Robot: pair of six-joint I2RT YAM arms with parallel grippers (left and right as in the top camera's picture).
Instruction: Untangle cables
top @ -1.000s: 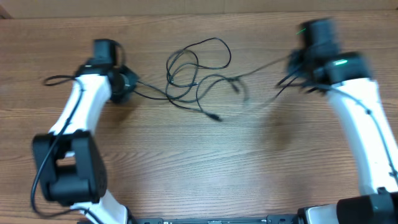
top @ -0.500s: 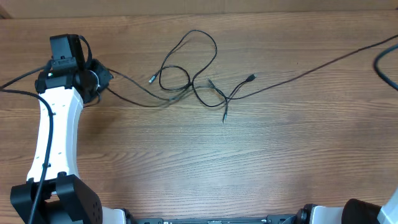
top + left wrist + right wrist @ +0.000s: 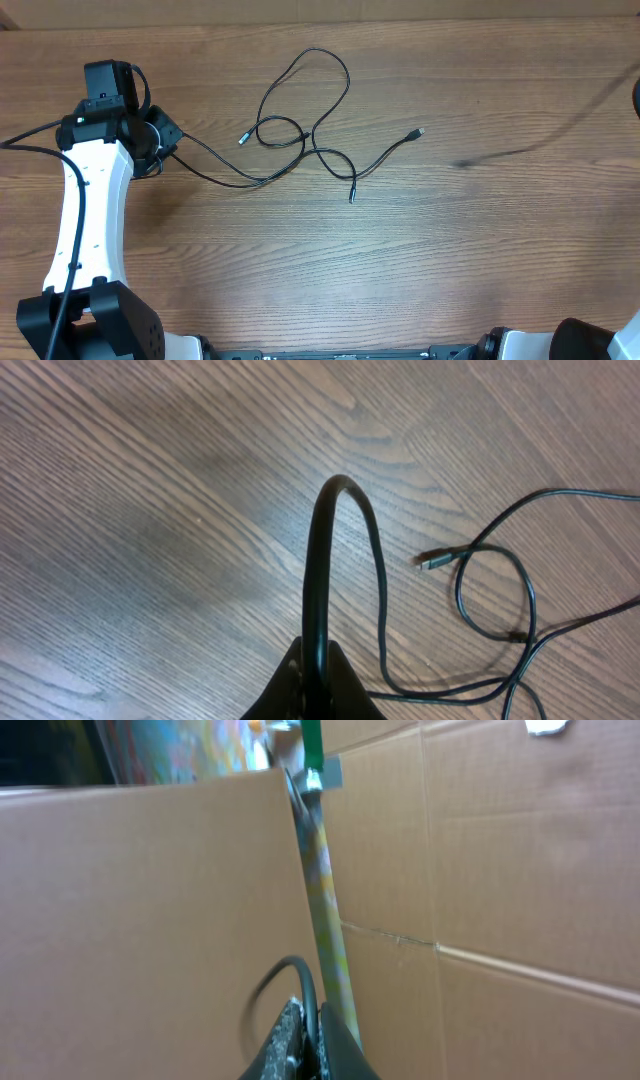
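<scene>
Thin black cables point(image 3: 305, 130) lie in a loose tangle of loops on the wooden table, with plug ends at the left point(image 3: 243, 139), right point(image 3: 417, 132) and bottom point(image 3: 351, 197). My left gripper point(image 3: 160, 140) is at the far left, shut on one cable point(image 3: 320, 580) that arches up from its jaws and runs to the tangle point(image 3: 500, 610). My right gripper point(image 3: 312, 1030) is off the overhead view at the right, shut on a cable point(image 3: 295, 975), facing cardboard. A blurred strand point(image 3: 500, 155) hangs toward the right edge.
Cardboard box walls point(image 3: 150, 890) fill the right wrist view, with a green strip point(image 3: 320, 870) at a seam. The left arm point(image 3: 85, 220) stretches along the table's left side. The right arm's base point(image 3: 600, 340) shows at the bottom right corner.
The long strand running to the upper right has lifted away and now shows only as a blur. The tangle has loosened, with plug ends shifted outward. The left gripper stays at the far left.
</scene>
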